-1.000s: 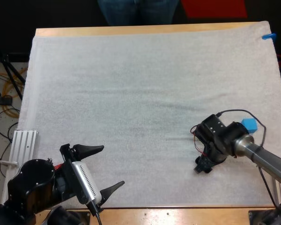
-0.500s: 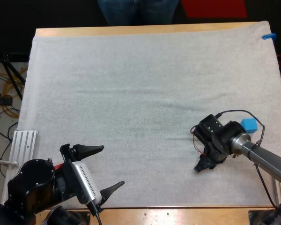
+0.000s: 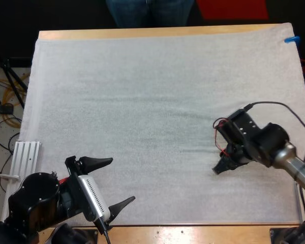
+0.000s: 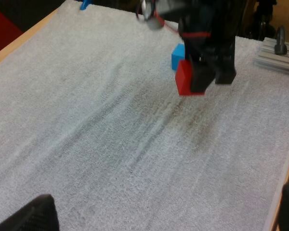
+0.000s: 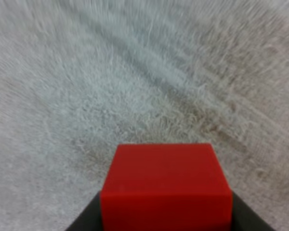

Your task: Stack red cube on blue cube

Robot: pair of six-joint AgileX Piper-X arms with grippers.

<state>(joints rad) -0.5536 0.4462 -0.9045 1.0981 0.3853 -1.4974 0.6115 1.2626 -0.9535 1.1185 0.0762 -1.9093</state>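
Note:
My right gripper point(image 3: 221, 167) hangs over the right part of the white mat point(image 3: 142, 101), shut on the red cube point(image 4: 184, 78). In the left wrist view the red cube is raised a little off the mat, with the blue cube point(image 4: 177, 55) resting on the mat just behind it. Up close, the red cube point(image 5: 166, 185) sits between my right gripper's dark fingers point(image 5: 82, 222), and bare mat lies ahead of it. My left gripper point(image 3: 123, 180) stands open near the front left edge, with nothing between its fingers.
A person's legs point(image 3: 150, 12) stand beyond the table's far edge. An aluminium rail point(image 3: 28, 155) lies off the mat's left side, and another rail point(image 4: 274, 50) lies by the right arm. The wooden table edge point(image 3: 193, 231) runs along the front.
My right arm has risen with the red cube, and its body now covers the blue cube in the high view. The left arm has not moved.

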